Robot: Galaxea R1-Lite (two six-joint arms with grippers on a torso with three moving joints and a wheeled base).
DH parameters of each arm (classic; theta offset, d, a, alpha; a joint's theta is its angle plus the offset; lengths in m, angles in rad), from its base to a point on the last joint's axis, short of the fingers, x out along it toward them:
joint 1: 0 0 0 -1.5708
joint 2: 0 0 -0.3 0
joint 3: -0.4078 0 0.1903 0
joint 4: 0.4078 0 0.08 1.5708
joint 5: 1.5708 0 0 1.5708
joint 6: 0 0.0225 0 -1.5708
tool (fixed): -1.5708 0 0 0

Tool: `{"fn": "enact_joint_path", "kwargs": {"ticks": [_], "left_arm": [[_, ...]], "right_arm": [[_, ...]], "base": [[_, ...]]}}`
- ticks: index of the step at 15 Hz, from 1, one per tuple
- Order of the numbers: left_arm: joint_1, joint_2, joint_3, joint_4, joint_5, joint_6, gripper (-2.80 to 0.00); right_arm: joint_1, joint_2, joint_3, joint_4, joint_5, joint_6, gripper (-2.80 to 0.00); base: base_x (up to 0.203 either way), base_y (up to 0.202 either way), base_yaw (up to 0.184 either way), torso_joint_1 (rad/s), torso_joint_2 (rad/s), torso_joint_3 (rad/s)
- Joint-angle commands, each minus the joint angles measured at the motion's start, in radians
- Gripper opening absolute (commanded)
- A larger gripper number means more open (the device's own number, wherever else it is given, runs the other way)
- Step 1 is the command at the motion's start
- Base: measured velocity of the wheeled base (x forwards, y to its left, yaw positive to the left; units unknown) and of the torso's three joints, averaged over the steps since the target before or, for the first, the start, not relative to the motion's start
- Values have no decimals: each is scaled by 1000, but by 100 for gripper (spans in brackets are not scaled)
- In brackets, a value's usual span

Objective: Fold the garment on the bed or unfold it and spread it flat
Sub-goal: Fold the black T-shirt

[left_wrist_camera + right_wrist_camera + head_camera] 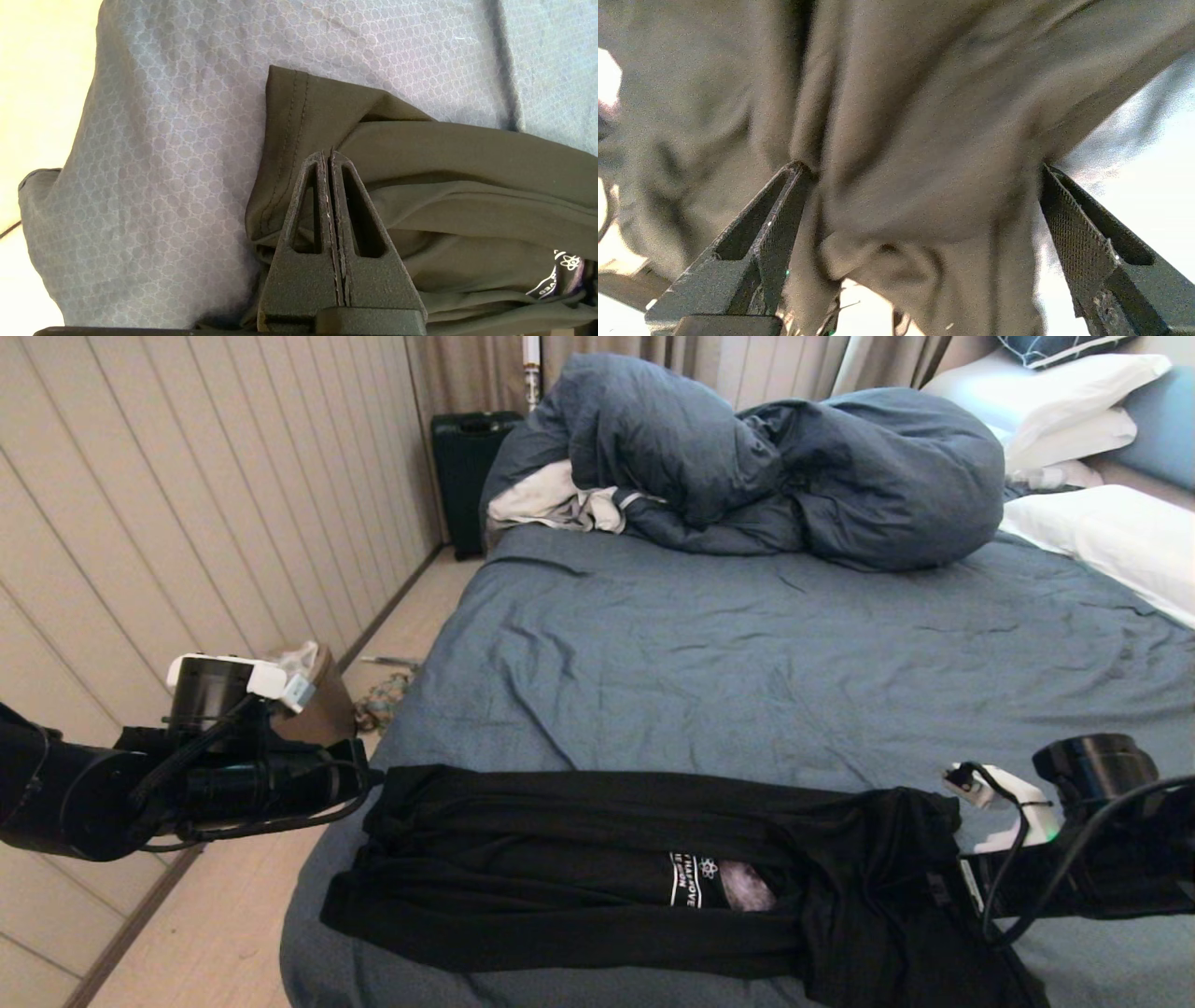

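The garment [579, 859], a black T-shirt, lies folded into a long strip across the near edge of the bed [747, 663]. A sliver of its moon print and white lettering [714, 882] shows in the middle. My left gripper [369, 784] hovers at the strip's left end. In the left wrist view its fingers [329, 156] are pressed together over the hemmed corner [289, 140], with nothing between them. My right gripper [966, 887] is at the strip's right end. There its jaws stand wide apart [922, 168], with bunched black fabric [924, 116] lying between them.
A puffy slate-blue duvet [775, 467] and a white-grey cloth [551, 499] are heaped at the far side, with white pillows [1111, 532] at the right. Left of the bed is bare floor with a brown bag [322, 700], a black case [467, 467] and the panelled wall.
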Motion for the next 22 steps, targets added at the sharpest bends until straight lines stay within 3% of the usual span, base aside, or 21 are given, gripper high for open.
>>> {"fn": "enact_joint_path", "kwargs": {"ticks": [1,7,8,15,22], "left_arm": [[0,1,-2,-2,-1,-3,-280],[26,-6,-20,-2,1,-9,-280],[26,-4,-20,-2,1,-8,-280],[26,-4,-19,-3,-1,-8,-280],[26,17,-26,-3,-1,-9,-280]], "right_arm": [[-3,14,3,-5,-6,-1,0],[51,34,14,-5,-9,12,0],[56,32,17,-6,-16,11,-280],[55,53,4,-5,-30,20,-280],[36,-23,-117,63,-33,20,-280]], "base": [[0,0,0,0,0,0],[0,0,0,0,0,0],[0,0,0,0,0,0],[0,0,0,0,0,0],[0,0,0,0,0,0]]}}
